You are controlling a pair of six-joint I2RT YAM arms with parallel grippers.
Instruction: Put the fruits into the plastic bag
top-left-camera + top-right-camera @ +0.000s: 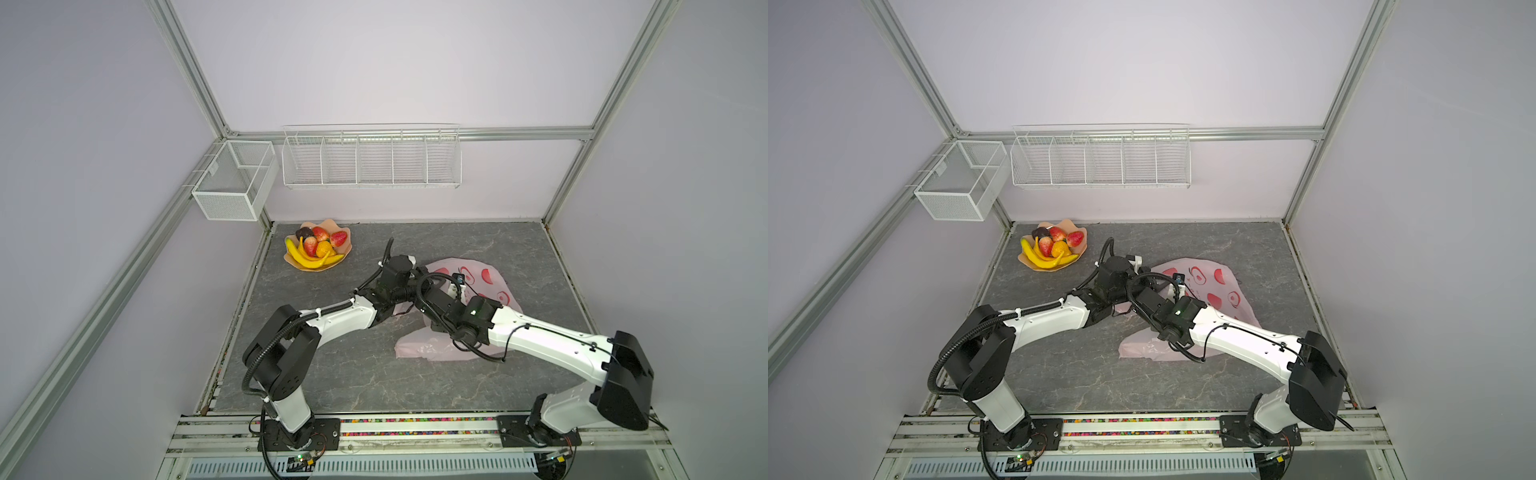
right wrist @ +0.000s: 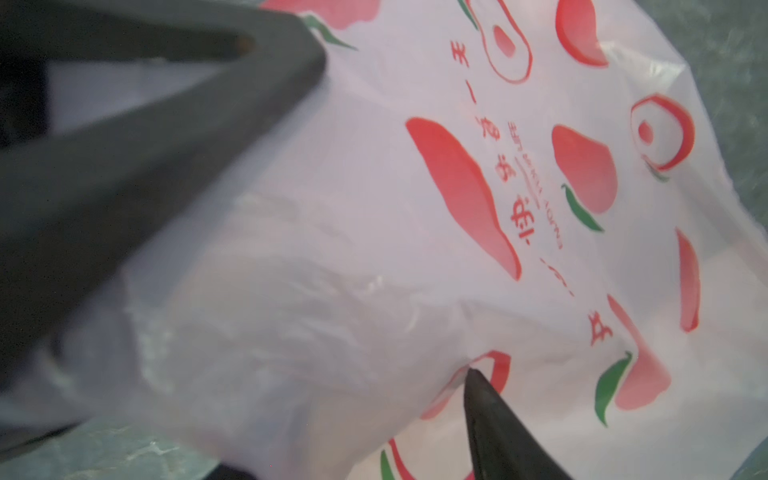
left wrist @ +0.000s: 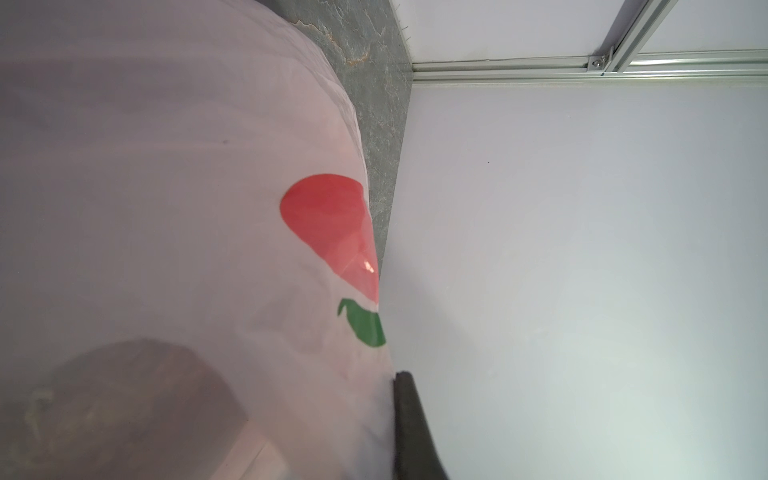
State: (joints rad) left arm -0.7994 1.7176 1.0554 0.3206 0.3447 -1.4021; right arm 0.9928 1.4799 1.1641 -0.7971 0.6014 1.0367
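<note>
Both meet on the plastic bag (image 1: 490,286): left gripper (image 3: 392,384) clenched on film, right gripper (image 2: 395,212) parted astride it; fruits (image 1: 318,247) at worktop's (image 1: 457,245) far-left corner.

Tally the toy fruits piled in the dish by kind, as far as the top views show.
Bananas: 2
Strawberries: 2
Red-yellow peach: 1
Orange fruit: 1
Dark purple fruit: 1
Total: 7 visible
</note>
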